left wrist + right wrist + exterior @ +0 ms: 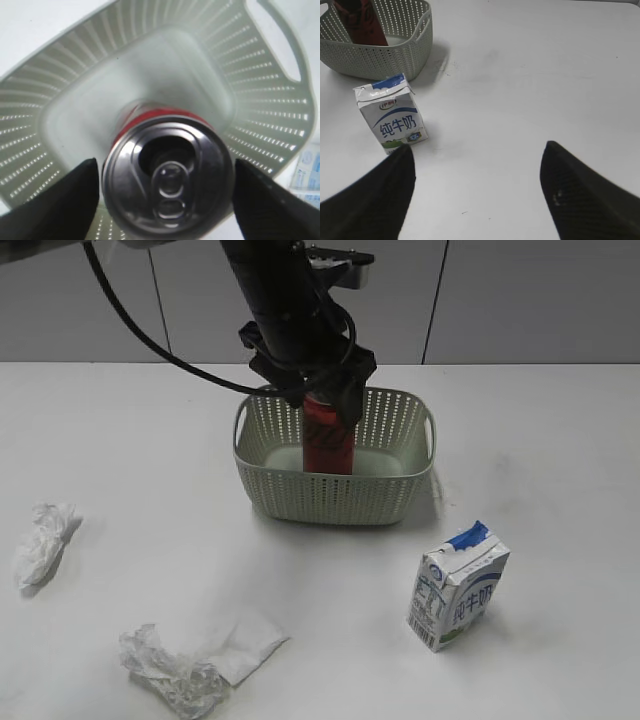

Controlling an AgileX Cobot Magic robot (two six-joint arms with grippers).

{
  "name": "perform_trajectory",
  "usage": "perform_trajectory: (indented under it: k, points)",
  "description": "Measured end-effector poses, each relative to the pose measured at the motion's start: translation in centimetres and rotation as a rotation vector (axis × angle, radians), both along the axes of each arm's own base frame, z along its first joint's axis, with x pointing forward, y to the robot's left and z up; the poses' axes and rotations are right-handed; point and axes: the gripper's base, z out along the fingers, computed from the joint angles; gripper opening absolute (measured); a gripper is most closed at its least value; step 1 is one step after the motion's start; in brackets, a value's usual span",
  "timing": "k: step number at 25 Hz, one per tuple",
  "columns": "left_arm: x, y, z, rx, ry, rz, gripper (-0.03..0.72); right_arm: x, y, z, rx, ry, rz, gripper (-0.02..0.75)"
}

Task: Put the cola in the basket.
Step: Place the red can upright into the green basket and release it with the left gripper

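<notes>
1. The can (167, 177) is between the open fingers of the left gripper (165, 197), one finger at each side of its top.
2. The can is standing upright inside the basket (330, 495).
3. The right gripper (477, 192) is being held wide open, with nothing in it, over the table (530, 75).
4. A milk carton (392, 112) is standing near the basket.

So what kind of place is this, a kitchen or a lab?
Probably a lab or test bench rather than a kitchen: a bare white table against plain grey wall panels, with only props out, a basket, a milk carton and crumpled tissues.
</notes>
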Motion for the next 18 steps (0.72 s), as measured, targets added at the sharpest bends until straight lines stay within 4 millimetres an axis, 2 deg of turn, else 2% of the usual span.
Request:
perform_trajectory:
  k: [3, 9, 13, 18]
  points:
    - [-0.1, 0.1, 1.4, -0.021, -0.028, 0.000, 0.624, 0.0, 0.0, 0.0, 0.000, 0.000, 0.000, 0.590]
    - [-1.0, 1.6, 7.8, -0.102, -0.155, 0.014, 0.615, 0.0, 0.0, 0.0, -0.001, 0.000, 0.000, 0.590]
    - [-0.8, 4.0, 10.6, -0.132, -0.207, 0.069, 0.604, 0.0, 0.0, 0.0, -0.001, 0.000, 0.000, 0.590]
    - [0.8, 7.7, 12.0, -0.138, -0.230, 0.193, 0.588, 0.0, 0.0, 0.0, -0.001, 0.000, 0.000, 0.590]
